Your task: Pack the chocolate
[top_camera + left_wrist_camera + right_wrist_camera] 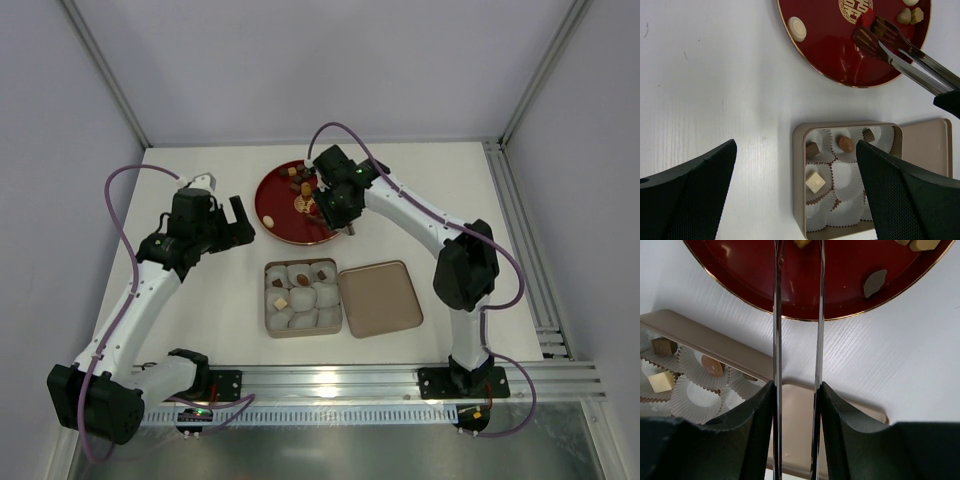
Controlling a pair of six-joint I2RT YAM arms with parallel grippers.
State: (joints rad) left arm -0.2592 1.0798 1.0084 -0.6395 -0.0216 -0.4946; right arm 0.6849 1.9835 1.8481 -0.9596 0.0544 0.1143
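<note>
Chocolate lies loose on the red plate (268, 210): a white round piece (798, 28), a red piece (867, 17) and tan ones (910, 15). My right gripper (796, 390) is shut on the metal tongs (776, 315), whose parted tips (867, 39) hover over the plate just short of the red piece and hold nothing. The beige box (799, 175) of white paper cups holds a dark square (813, 149), a tan oval (845, 144), a dark round piece (869, 134) and a white square (815, 182). My left gripper (796, 150) is open above the bare table beyond the box's far-left corner.
The box's flat lid (380, 298) lies right of the box (272, 325), touching it. Several paper cups (845, 177) in the box are empty. A tan leaf-shaped piece (874, 282) rests near the plate's near rim. White walls enclose the table.
</note>
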